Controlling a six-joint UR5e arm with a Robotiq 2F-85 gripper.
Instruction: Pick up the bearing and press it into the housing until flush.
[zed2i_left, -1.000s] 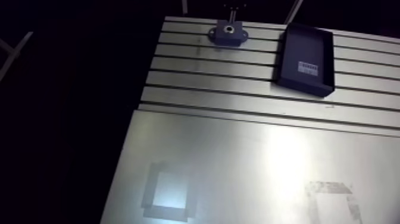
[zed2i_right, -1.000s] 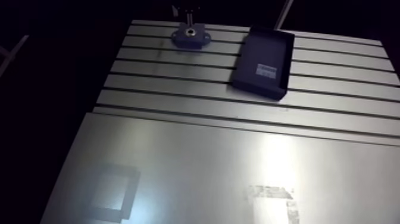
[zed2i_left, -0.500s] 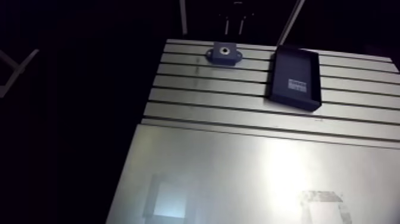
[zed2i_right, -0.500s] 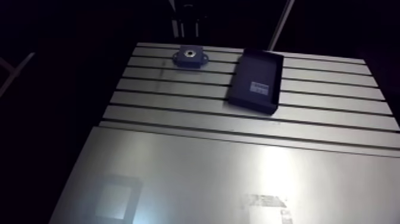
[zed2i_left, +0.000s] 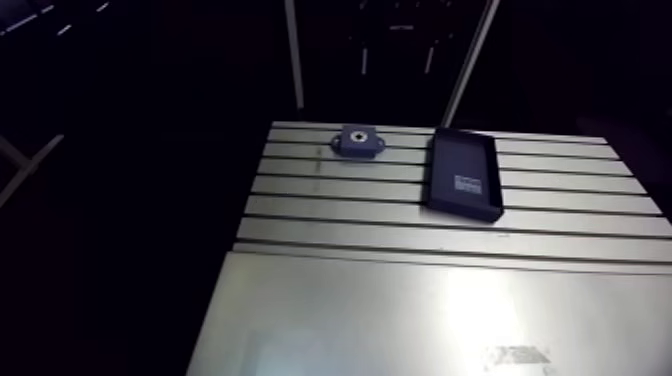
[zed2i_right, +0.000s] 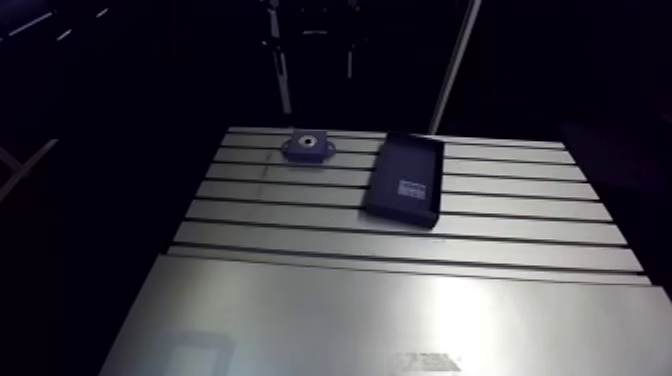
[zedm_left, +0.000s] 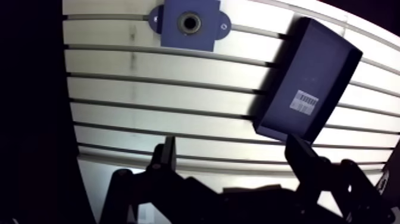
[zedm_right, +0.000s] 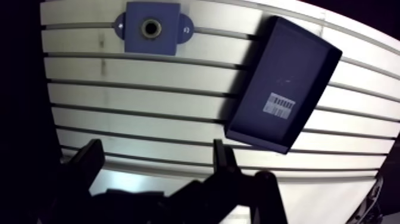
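The blue housing (zedm_left: 171, 34) is a flanged block lying flat on the slotted table (zedm_left: 178, 89), far ahead of my gripper. A metal ring, the bearing (zedm_left: 181, 24), sits in its centre bore; I cannot tell whether it is flush. In the arm view the housing (zed2i_left: 357, 142) lies near the table's far edge. My gripper (zedm_left: 233, 156) hangs high above the table, its two fingers (zedm_left: 167, 152) wide apart with nothing between them. It is open and touches nothing. The arm view shows the gripper at its top.
A dark rectangular tray (zedm_left: 309, 77) with a barcode label lies beside the housing, ahead of one finger. A smooth metal plate (zed2i_left: 400, 310) covers the near part of the table, with tape marks (zed2i_left: 515, 355) on it. The table ends just past the housing (zed2i_right: 307, 147).
Earlier the gripper stood right over the housing at the arm view's top edge. It has lifted away from the housing, and the camera has pulled back, so the whole picture has shifted.
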